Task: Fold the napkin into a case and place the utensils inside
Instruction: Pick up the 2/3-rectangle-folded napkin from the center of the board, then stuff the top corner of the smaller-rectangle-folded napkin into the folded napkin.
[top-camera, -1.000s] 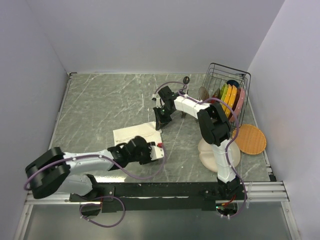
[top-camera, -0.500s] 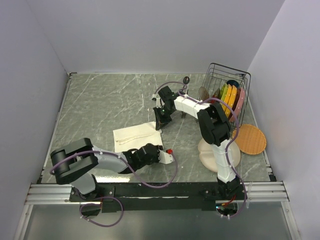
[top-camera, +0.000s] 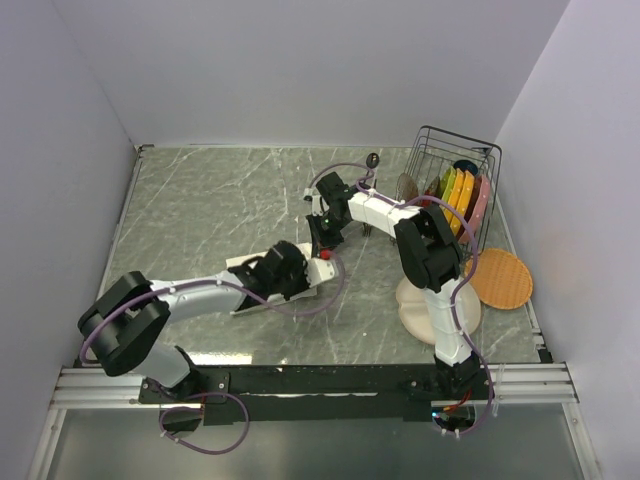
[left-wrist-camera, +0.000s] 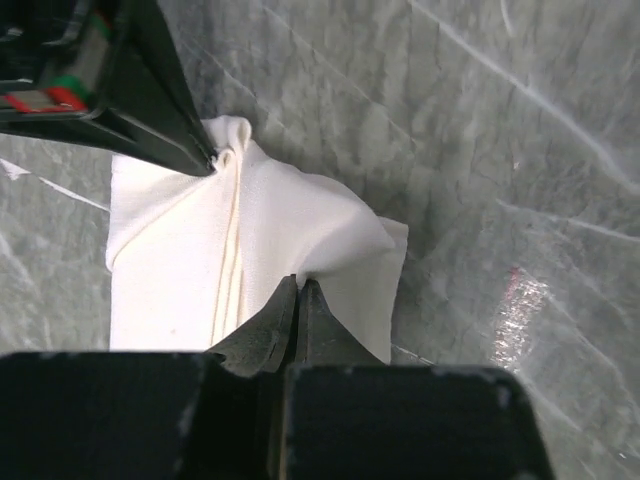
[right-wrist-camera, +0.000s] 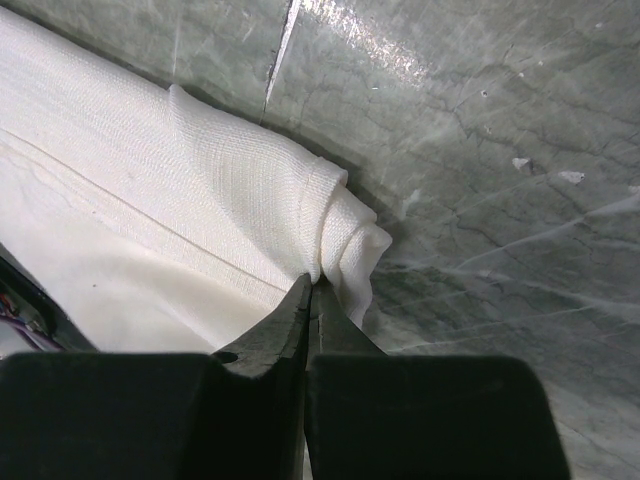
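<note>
Left end effector (left-wrist-camera: 298, 290) moved onto napkin (left-wrist-camera: 200, 260), pinching its edge | right end effector (right-wrist-camera: 310, 290) pinching corner

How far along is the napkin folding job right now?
Done: the napkin lies partly folded in layers. In hand: left gripper and right gripper each pinch its edge, shut. Left: finish the case, then load utensils; the spoon lies off the cloth.

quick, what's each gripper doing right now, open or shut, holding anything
left gripper: closed, pinching an edge of the napkin
right gripper: closed, pinching a bunched corner of the napkin
</note>
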